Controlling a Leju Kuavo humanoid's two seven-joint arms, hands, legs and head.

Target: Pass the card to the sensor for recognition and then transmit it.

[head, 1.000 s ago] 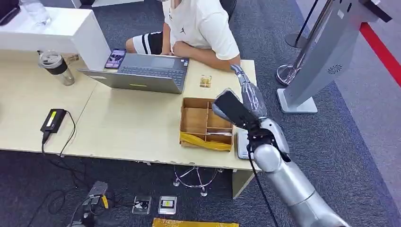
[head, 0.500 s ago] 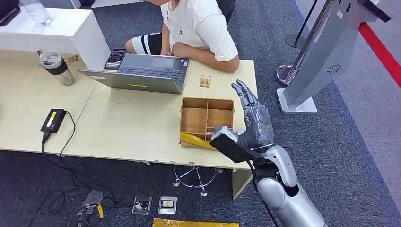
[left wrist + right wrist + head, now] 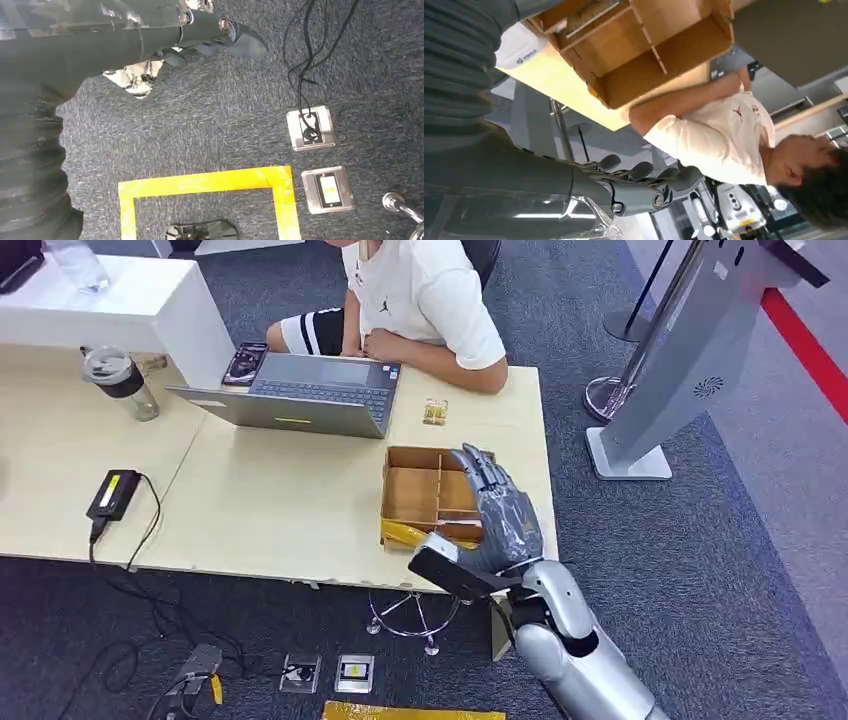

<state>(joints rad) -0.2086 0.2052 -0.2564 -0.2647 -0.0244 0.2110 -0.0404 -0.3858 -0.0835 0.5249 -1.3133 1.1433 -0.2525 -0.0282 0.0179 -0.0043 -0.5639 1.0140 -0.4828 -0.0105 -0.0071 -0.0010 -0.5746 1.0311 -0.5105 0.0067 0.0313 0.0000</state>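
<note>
Card [image 3: 434, 412] is seen lying flat on the tabletop [image 3: 270, 500], bare wood all round it, near the far edge at roughly 12 o'clock of the cardboard box [image 3: 436, 498] and just past the laptop's right corner, close to the forearm of the seated person [image 3: 425, 300]. Nothing is touching the card. Right hand [image 3: 497, 510] is raised over the box's right side, at about 5 o'clock from the card and well apart from it; fingers are extended and slightly spread, nothing is held, as confirmed in the right wrist view [image 3: 644, 185] where the fingers are seen straight with open air around them. A black wrist-mounted block sits below the hand at the tabletop's near edge. The box is divided into compartments; a yellow strip [image 3: 420, 536] is seen along its near wall. Laptop [image 3: 300, 392] is open at 10 o'clock from the box, with a phone [image 3: 243, 364] behind its left corner. Further left: a lidded cup [image 3: 118, 380] and a black power adapter [image 3: 112, 494] with cable running off the near edge. A grey kiosk stand [image 3: 690, 350] is set on the carpet at 2 o'clock from the tabletop. Left hand [image 3: 220, 37] is seen hanging above carpet, floor sockets [image 3: 310, 129] and yellow tape [image 3: 210, 182]; whether its fingers are spread or curled cannot be told.
</note>
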